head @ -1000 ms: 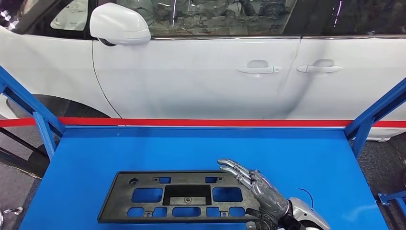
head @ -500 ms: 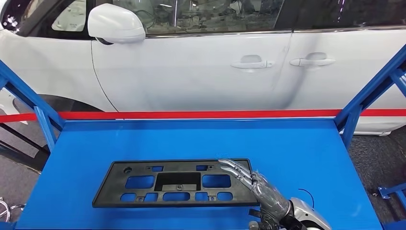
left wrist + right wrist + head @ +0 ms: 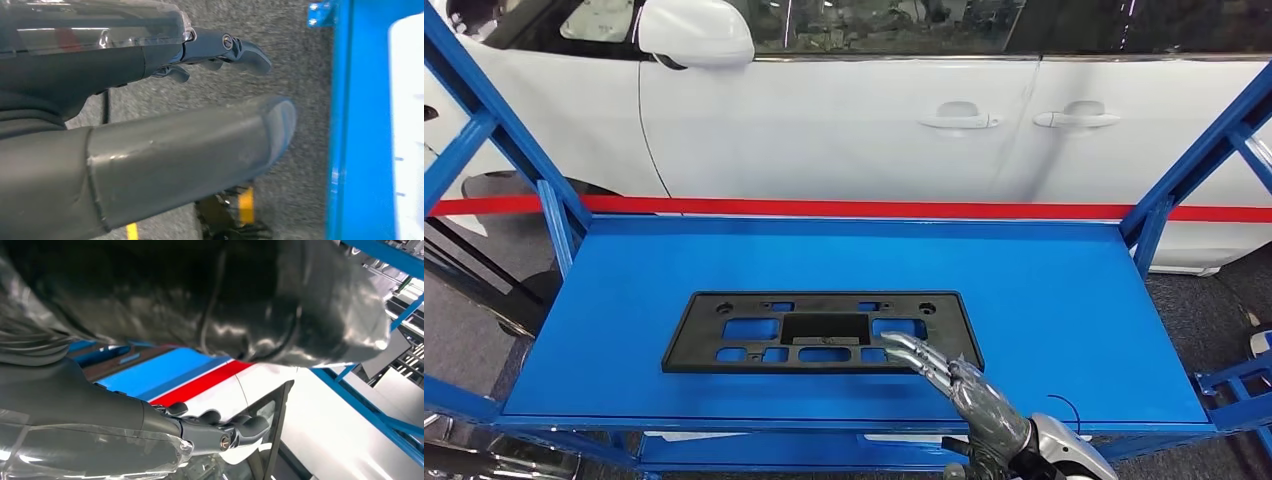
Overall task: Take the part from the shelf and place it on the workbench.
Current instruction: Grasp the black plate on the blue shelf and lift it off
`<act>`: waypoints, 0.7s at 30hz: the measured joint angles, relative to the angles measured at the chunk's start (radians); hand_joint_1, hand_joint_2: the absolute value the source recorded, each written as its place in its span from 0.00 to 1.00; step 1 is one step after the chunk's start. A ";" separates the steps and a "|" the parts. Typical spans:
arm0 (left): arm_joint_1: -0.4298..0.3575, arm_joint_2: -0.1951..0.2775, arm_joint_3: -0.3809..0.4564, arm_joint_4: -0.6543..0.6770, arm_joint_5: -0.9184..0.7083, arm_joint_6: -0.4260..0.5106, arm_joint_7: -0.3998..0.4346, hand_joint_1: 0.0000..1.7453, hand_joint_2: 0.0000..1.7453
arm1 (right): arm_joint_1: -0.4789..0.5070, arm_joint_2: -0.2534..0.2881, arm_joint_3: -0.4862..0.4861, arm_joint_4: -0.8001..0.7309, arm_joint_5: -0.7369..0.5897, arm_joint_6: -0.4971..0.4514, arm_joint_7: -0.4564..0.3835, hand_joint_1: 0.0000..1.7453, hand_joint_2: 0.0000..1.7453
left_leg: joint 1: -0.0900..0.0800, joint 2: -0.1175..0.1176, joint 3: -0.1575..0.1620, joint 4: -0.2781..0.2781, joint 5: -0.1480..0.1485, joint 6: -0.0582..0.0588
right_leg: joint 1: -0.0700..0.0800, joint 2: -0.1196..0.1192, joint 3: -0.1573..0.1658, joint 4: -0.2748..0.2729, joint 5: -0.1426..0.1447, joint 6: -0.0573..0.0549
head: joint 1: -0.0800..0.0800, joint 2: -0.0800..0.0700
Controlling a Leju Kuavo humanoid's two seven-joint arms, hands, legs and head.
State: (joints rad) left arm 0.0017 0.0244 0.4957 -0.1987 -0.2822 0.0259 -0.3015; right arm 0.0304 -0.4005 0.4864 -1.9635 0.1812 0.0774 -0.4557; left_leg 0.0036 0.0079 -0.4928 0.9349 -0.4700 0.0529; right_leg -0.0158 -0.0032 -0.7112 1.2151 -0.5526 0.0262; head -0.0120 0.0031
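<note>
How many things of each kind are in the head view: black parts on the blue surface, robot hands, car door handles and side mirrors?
Black part: 1
Robot hand, the right hand: 1
Car door handles: 2
Side mirror: 1
Total: 5

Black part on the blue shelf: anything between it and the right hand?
Nothing visible. The right hand has its fingers extended over the near right corner of the black part, which lies flat on the blue shelf.
</note>
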 joint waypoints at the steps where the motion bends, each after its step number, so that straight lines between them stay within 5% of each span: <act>1: 0.000 0.000 0.000 0.000 -0.001 0.000 0.002 0.00 0.00 | 0.000 0.000 0.000 0.000 0.000 0.003 0.000 0.00 0.00 | -0.002 0.001 -0.012 0.003 0.008 0.000 | 0.000 0.000 -0.006 0.050 -0.010 0.001 | 0.000 0.000; 3: 0.000 0.000 0.001 0.000 -0.004 0.000 0.005 0.00 0.00 | -0.002 0.000 0.002 0.002 0.003 0.013 0.003 0.00 0.50 | -0.007 0.002 -0.034 0.010 0.020 -0.001 | 0.001 0.000 0.036 0.043 0.022 -0.003 | 0.000 0.000; 5: 0.000 0.000 0.001 0.000 -0.008 0.001 0.007 0.00 0.00 | -0.014 0.000 0.006 0.005 0.017 0.023 0.017 0.00 1.00 | -0.010 0.001 -0.048 0.018 0.027 -0.005 | 0.005 0.001 0.143 -0.099 0.054 -0.016 | 0.000 0.000; 7: -0.001 -0.001 0.002 0.000 -0.012 0.001 0.009 0.00 0.00 | -0.040 0.002 0.019 0.014 0.054 0.016 0.045 0.00 1.00 | -0.012 0.002 -0.057 0.025 0.034 -0.014 | 0.011 0.001 0.221 -0.221 0.051 -0.026 | 0.000 0.000; 8: -0.003 -0.001 0.002 0.000 -0.014 0.001 0.011 0.00 0.00 | -0.056 0.003 0.031 0.021 0.084 0.003 0.063 0.00 1.00 | -0.012 0.002 -0.059 0.027 0.038 -0.019 | 0.014 0.001 0.233 -0.245 0.044 -0.029 | -0.001 0.000; 10: -0.005 -0.001 0.002 0.000 -0.022 0.002 0.013 0.00 0.00 | -0.089 0.011 0.059 0.042 0.152 -0.029 0.097 0.00 1.00 | -0.011 0.002 -0.064 0.032 0.040 -0.031 | 0.013 0.000 0.229 -0.253 0.051 -0.036 | 0.000 0.000; 12: -0.005 -0.001 0.002 0.000 -0.031 0.002 0.015 0.00 0.00 | -0.135 0.033 0.092 0.076 0.206 -0.052 0.131 0.00 1.00 | -0.009 -0.001 -0.087 0.078 0.005 -0.044 | 0.007 -0.003 0.222 -0.257 0.062 -0.049 | 0.000 0.000; 15: -0.008 0.001 0.002 0.000 -0.046 0.000 0.019 0.00 0.00 | -0.219 0.087 0.146 0.145 0.264 -0.075 0.183 0.00 1.00 | -0.003 -0.004 -0.173 0.276 -0.104 -0.060 | 0.005 -0.004 0.198 -0.250 0.075 -0.060 | -0.001 0.000; 17: -0.009 0.001 0.002 0.000 -0.056 -0.002 0.022 0.00 0.00 | -0.266 0.127 0.184 0.193 0.301 -0.095 0.210 0.00 1.00 | 0.001 -0.004 -0.196 0.341 -0.115 -0.067 | 0.005 -0.004 0.183 -0.239 0.077 -0.059 | -0.001 0.000; 18: -0.009 0.002 0.002 0.000 -0.060 -0.003 0.023 0.00 0.00 | -0.287 0.147 0.203 0.214 0.320 -0.107 0.220 0.00 1.00 | 0.003 -0.004 -0.177 0.314 -0.091 -0.068 | 0.005 -0.004 0.178 -0.234 0.078 -0.059 | -0.001 0.000; 21: -0.010 0.005 0.002 0.000 -0.070 -0.003 0.025 0.00 0.00 | -0.343 0.196 0.254 0.266 0.381 -0.143 0.248 0.00 1.00 | 0.004 -0.004 -0.061 0.105 -0.007 -0.062 | 0.005 -0.005 0.170 -0.226 0.079 -0.053 | -0.001 0.000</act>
State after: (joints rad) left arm -0.0082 0.0294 0.4982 -0.1987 -0.3527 0.0228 -0.2770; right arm -0.3122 -0.2041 0.7404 -1.6973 0.5618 -0.0660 -0.2077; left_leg 0.0080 0.0040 -0.5537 1.0394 -0.4769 -0.0089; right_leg -0.0105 -0.0080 -0.5408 0.9887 -0.4735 -0.0264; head -0.0127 0.0031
